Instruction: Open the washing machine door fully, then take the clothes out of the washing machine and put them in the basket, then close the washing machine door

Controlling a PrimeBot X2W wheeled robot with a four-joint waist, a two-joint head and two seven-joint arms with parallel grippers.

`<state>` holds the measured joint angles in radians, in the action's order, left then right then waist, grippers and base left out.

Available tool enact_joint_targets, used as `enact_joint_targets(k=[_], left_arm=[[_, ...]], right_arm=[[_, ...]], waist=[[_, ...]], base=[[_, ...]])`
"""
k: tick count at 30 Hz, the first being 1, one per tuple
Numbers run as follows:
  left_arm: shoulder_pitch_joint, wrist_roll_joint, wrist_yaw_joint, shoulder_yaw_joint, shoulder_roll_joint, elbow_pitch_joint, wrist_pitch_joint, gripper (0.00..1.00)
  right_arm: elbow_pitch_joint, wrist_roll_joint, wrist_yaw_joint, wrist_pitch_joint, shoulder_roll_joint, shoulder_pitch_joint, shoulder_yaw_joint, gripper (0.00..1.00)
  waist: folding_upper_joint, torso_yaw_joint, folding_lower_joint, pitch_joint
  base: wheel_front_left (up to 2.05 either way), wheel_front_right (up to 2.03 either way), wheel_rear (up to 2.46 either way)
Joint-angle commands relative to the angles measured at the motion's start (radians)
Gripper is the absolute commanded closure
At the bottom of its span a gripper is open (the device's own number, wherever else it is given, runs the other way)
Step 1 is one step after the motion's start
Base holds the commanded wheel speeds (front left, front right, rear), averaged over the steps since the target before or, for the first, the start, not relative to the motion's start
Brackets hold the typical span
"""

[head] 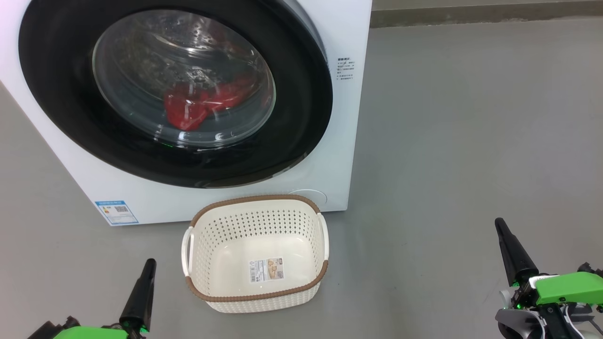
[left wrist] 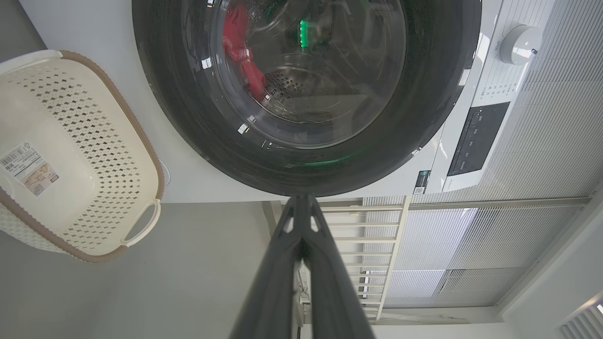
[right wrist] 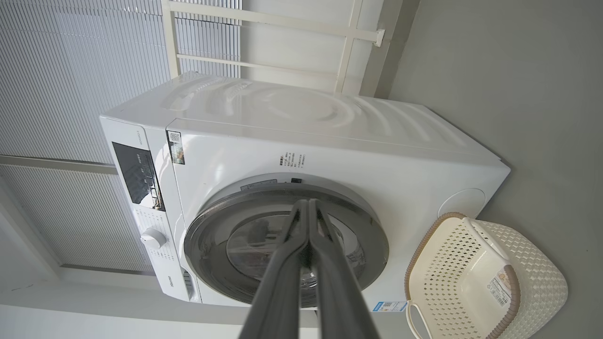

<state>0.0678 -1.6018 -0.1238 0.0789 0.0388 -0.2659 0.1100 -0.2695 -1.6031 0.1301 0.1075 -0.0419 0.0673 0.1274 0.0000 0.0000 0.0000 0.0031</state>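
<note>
In front of me, low on the grey floor (head: 447, 141), the washing machine door (head: 141, 89) stands slightly ajar on the white front of the washing machine (head: 348, 141), its glossy black rim unbroken around the bulging glass. Through that glass I see the clothes (head: 198, 106), a red heap in the lower part of the steel drum. A small blue label (head: 116, 212) sits at the machine's lower left corner, and my left wrist view picks up the control dial (left wrist: 520, 44) on the panel.

The basket (head: 254, 200) stands upright on the floor just in front of the machine, under the door's lower right. I cannot tell whether it touches the front. A sticker (head: 267, 269) shows on its bare bottom.

My left gripper (head: 150, 263) hangs to the left of the basket, near it but apart, fingers pressed together and pointing toward the machine. My right gripper (head: 500, 226) is well apart on the right, its fingers likewise pressed tip to tip.
</note>
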Motion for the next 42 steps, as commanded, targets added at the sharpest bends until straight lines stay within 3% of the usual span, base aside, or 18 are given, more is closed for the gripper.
enact_joint_targets(k=[1,2,3,10,16,25,42], left_arm=[[0.04,-0.007,-0.007,0.034,0.011,0.021,0.003,1.0],[0.04,-0.007,-0.007,0.034,0.011,0.021,0.003,1.0],[0.04,-0.007,-0.007,0.034,0.011,0.021,0.003,0.0],[-0.041,0.0,0.0,-0.012,-0.013,-0.062,-0.001,0.0],[-0.027,0.006,0.0,-0.023,-0.011,-0.058,-0.019,0.0],[-0.011,0.046,-0.001,-0.042,-0.002,-0.052,-0.049,0.0],[0.016,0.294,-0.002,-0.037,-0.006,-0.008,-0.099,0.0]], right_arm=[[0.025,-0.006,0.001,0.005,-0.008,0.041,-0.014,1.0],[0.025,-0.006,0.001,0.005,-0.008,0.041,-0.014,1.0],[0.025,-0.006,0.001,0.005,-0.008,0.041,-0.014,0.0],[-0.065,0.0,0.0,-0.002,0.024,-0.047,-0.011,0.0],[-0.053,0.001,0.0,-0.016,0.022,-0.038,-0.019,0.0],[-0.039,0.033,0.0,-0.048,0.012,-0.026,-0.04,0.0],[-0.015,0.247,0.0,-0.099,0.009,0.005,-0.058,0.0]], waist=[[0.0,0.0,0.0,0.0],[0.0,0.0,0.0,0.0],[0.0,0.0,0.0,0.0],[0.0,0.0,0.0,0.001],[0.0,-0.001,0.0023,-0.001],[0.0,-0.003,0.0001,0.003],[0.0,-0.006,0.0001,0.009]], base=[[0.0,0.0,0.0],[0.0,0.0,0.0],[0.0,0.0,0.0],[0.0,0.0,0.0],[0.0,0.0,0.0],[0.0,0.0,0.0],[0.0,0.0,0.0]])
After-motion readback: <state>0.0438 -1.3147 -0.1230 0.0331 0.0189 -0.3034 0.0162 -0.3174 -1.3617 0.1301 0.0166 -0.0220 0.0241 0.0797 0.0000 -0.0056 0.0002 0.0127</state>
